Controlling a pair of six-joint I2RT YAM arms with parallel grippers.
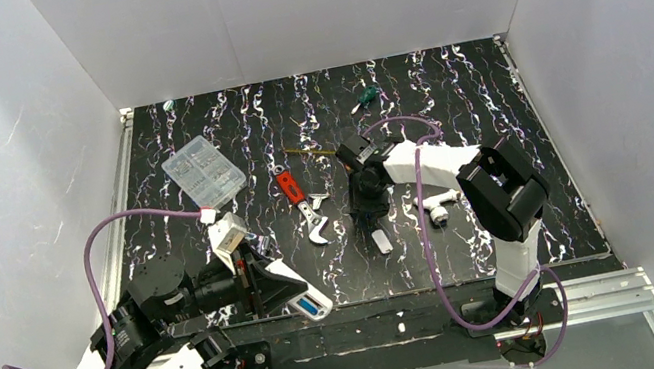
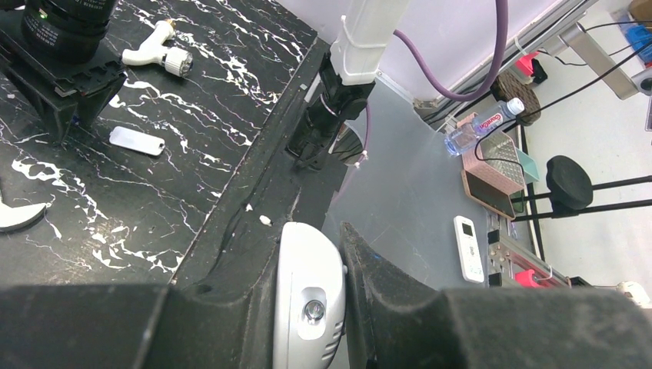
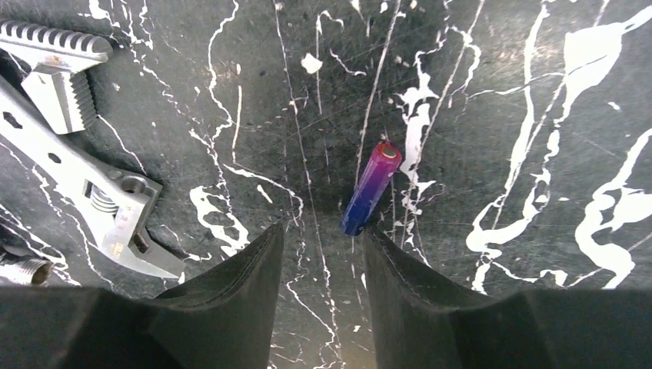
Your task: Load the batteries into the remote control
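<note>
The black, white-veined table top [image 1: 493, 114] stood inside white walls. The left gripper [image 2: 306, 257] was pinched on the small white oblong plastic remote control [image 2: 309, 315] at the table's near edge, judged to be steadying it for loading. The right gripper [image 3: 323, 242] pointed down with jaws spread, gripping nothing. One slim blue cylindrical battery [image 3: 370, 188] lay flat, its near end at the gap (a second battery was already in the remote control). A silvery adjustable wrench [image 3: 84, 177] lay well aside.
</note>
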